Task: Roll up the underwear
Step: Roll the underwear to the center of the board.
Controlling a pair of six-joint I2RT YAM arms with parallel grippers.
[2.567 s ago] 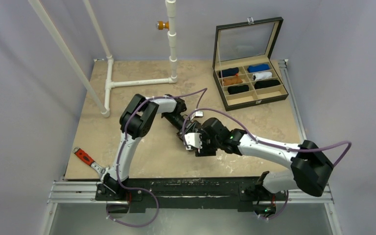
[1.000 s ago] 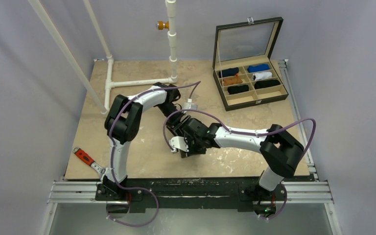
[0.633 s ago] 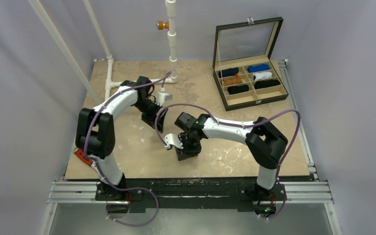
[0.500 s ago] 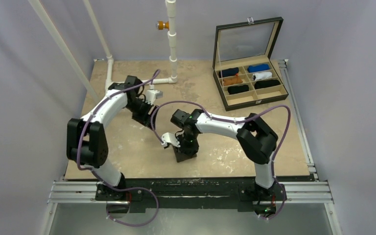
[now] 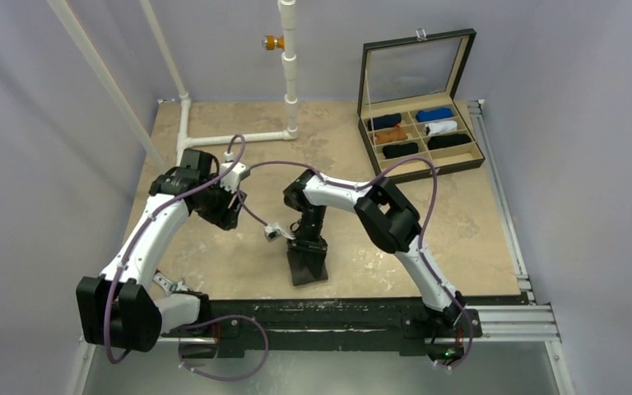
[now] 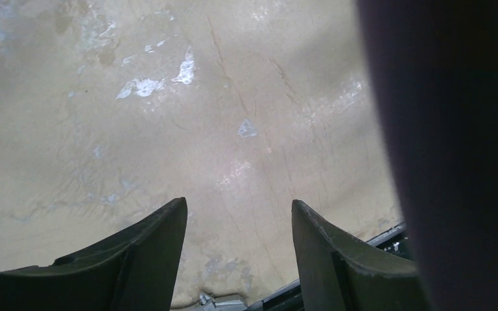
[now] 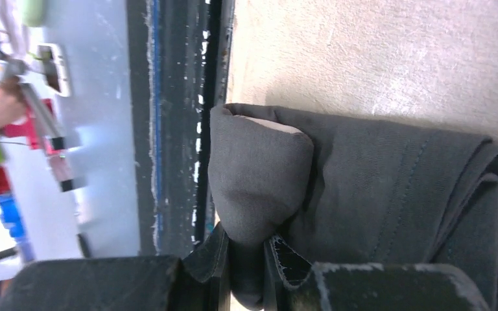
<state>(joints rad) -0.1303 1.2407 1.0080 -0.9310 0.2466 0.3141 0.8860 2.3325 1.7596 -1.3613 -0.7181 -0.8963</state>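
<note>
Underwear (image 5: 306,268): dark grey, lies folded into a flat strip on the table (image 5: 214,271), just beyond the middle of the black rail (image 5: 354,314). Bunches up into 1 raised lump on the side toward the rail in the right wrist view, with a sliver of pale tan on top. Directly over it, the right gripper (image 5: 308,245), fingers (image 7: 285,259) pinched tight on that lump of fabric. Farther from the rail and toward its left end, the left gripper (image 5: 219,211), fingers (image 6: 146,253) spread apart with only bare table between them. Well beyond the rail's right end, 1 open box (image 5: 421,169) holding 6 coloured rolls.
</note>
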